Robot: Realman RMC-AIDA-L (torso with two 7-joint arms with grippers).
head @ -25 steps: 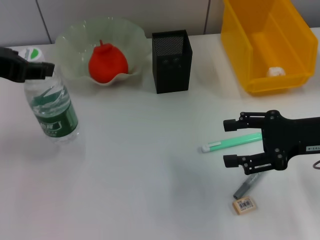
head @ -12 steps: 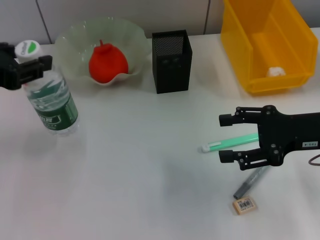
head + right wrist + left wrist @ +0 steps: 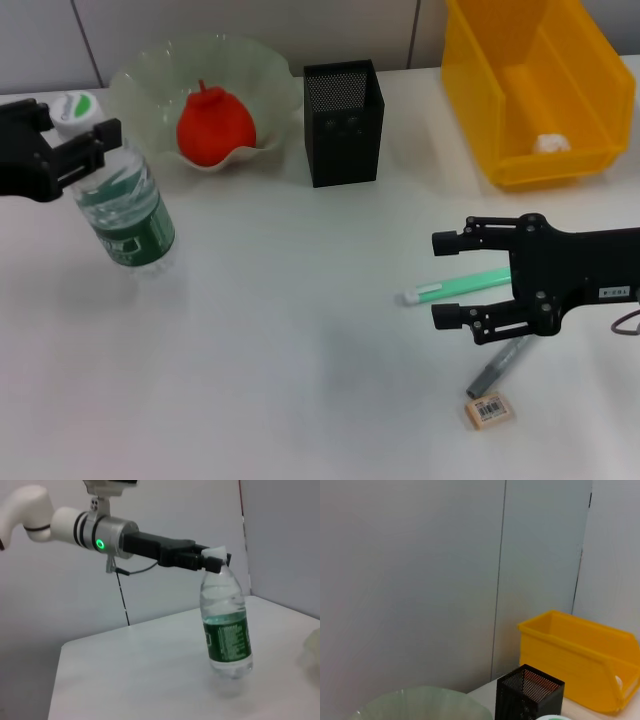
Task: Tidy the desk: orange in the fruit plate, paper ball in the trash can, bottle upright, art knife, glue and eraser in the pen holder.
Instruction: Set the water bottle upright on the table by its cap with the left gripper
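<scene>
A white table (image 3: 280,330) stands before a pale grey panelled wall (image 3: 420,580) with vertical seams.

Left gripper (image 3: 70,140) at bottle (image 3: 122,205) neck

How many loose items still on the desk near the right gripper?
3. A green pen-like stick lies between the open fingers of the right gripper; a grey pen-shaped tool just below it; the eraser nearest the front edge. Gripper may hide more.

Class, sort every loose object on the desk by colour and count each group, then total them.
Red-orange: 1, orange
Green: 3, fruit plate, bottle, green pen-like stick
Black: 1, pen holder
Yellow: 1, trash can
White: 1, paper ball
Grey: 1, grey stick
Beige: 1, eraser
Total: 9
</scene>
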